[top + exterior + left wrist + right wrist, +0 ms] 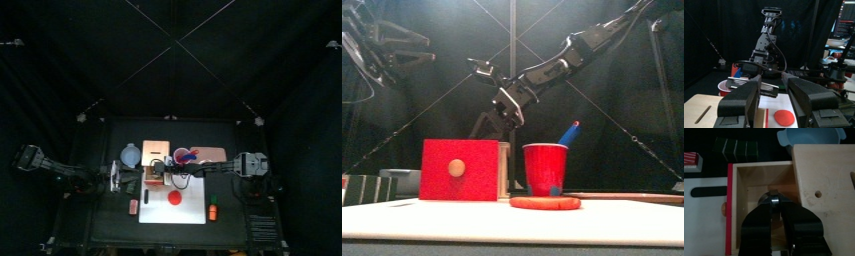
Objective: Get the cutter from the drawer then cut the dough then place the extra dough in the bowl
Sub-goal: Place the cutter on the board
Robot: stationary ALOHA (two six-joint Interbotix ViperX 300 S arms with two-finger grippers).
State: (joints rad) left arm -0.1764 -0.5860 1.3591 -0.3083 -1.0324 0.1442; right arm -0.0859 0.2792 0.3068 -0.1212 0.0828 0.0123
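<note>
Inside the drawer, at the dough's 11 o'clock, the cutter is seemingly pinched by the right gripper.

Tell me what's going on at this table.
The right hand is down inside the open drawer of the wooden box. Its jaws are nearly closed on a small shiny metal piece, probably the cutter. The left hand hovers open and empty at the left side of the white board. The red dough lies on the board as a whole disc, not yet cut. The bowl sits just left of the box.
</note>
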